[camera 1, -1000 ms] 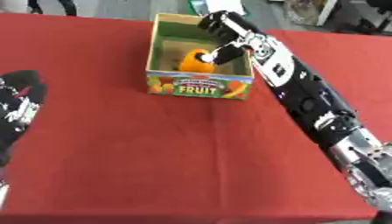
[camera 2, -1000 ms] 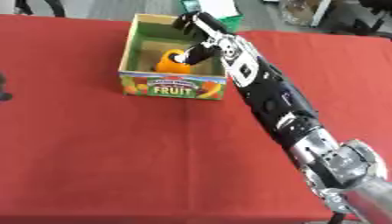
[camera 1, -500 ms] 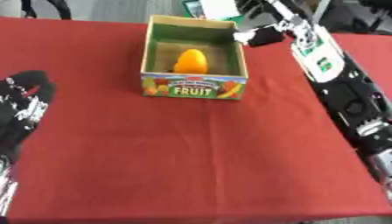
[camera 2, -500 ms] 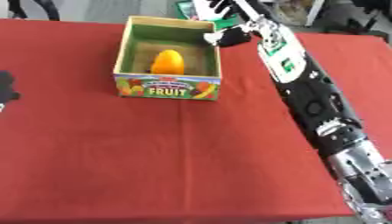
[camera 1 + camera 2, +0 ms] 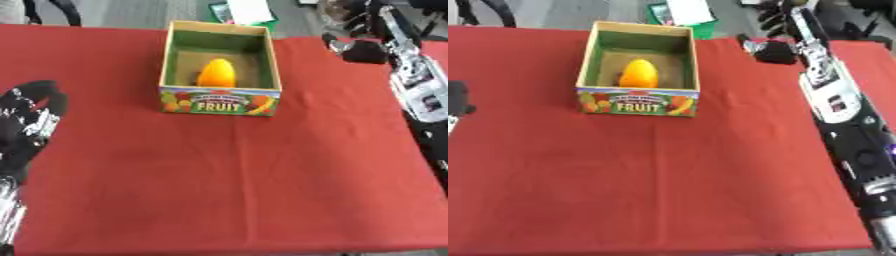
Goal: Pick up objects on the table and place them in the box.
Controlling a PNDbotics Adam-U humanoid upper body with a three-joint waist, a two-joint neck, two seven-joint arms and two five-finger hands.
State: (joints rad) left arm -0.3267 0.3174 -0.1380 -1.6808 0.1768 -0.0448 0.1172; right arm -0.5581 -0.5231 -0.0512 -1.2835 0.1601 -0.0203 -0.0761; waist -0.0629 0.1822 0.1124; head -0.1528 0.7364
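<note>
An orange-yellow fruit (image 5: 217, 74) lies inside the open cardboard box (image 5: 219, 101), whose front is printed with "FRUIT". The box stands at the far middle of the red table (image 5: 227, 175). My right hand (image 5: 773, 50) hangs to the right of the box, apart from it, near the table's far edge. Its fingers are spread and hold nothing. Its black and silver arm runs down the right side. My left hand (image 5: 31, 117) rests open at the left edge, fingers up, far from the box.
A white sheet on a green thing (image 5: 248, 11) lies on the floor beyond the far table edge. Red cloth stretches bare from the box to the near edge.
My right hand let go of the fruit, rose out of the box and moved off to the right. The fruit stays in the box. The left hand is where it was.
</note>
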